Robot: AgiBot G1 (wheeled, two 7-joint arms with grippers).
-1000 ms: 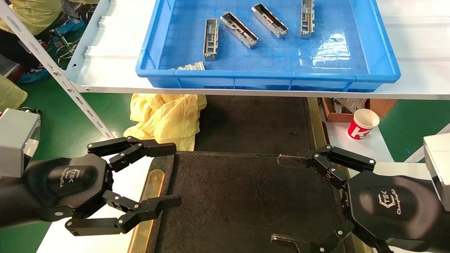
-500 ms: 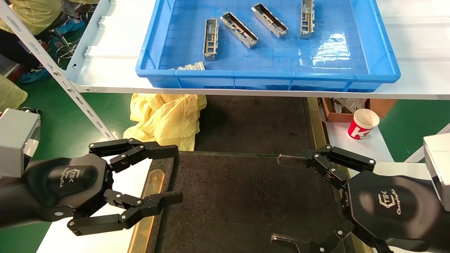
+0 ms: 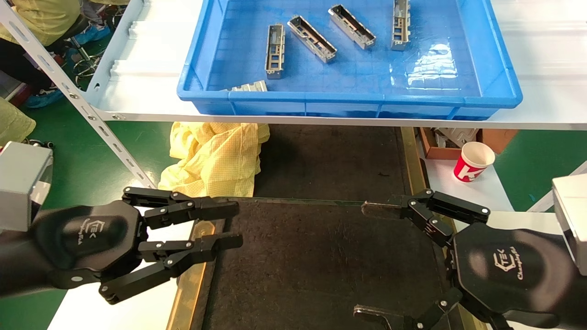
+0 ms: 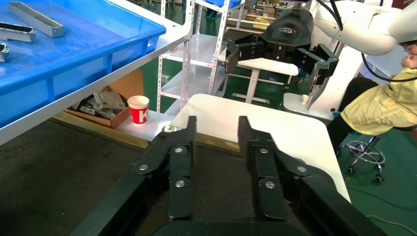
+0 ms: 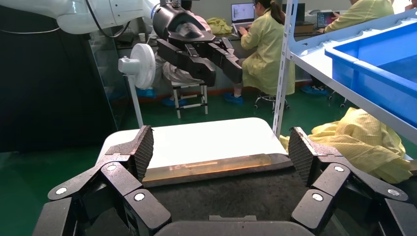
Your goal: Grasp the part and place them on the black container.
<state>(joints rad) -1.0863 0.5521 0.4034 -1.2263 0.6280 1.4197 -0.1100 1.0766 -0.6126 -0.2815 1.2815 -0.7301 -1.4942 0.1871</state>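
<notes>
Several silver-grey parts (image 3: pixel 275 50) lie in the blue bin (image 3: pixel 348 98) on the white shelf, one (image 3: pixel 250 86) half hidden by its near wall. The black container (image 3: pixel 321 256) lies below the shelf, with brass strips along its sides and nothing on it. My left gripper (image 3: pixel 237 223) hovers over the container's left edge, jaws narrowed but still apart and empty; the left wrist view (image 4: pixel 216 123) shows the gap. My right gripper (image 3: pixel 361 260) is wide open and empty over the container's right side, as the right wrist view (image 5: pixel 220 142) shows.
A yellow cloth (image 3: pixel 215 153) lies under the shelf at the left. A red paper cup (image 3: pixel 473 161) and a cardboard box (image 3: pixel 458 137) stand at the right. A slanted metal shelf post (image 3: pixel 91 119) runs down the left.
My left gripper's jaws have closed from wide open to a narrow gap, holding nothing. The right arm has not moved.
</notes>
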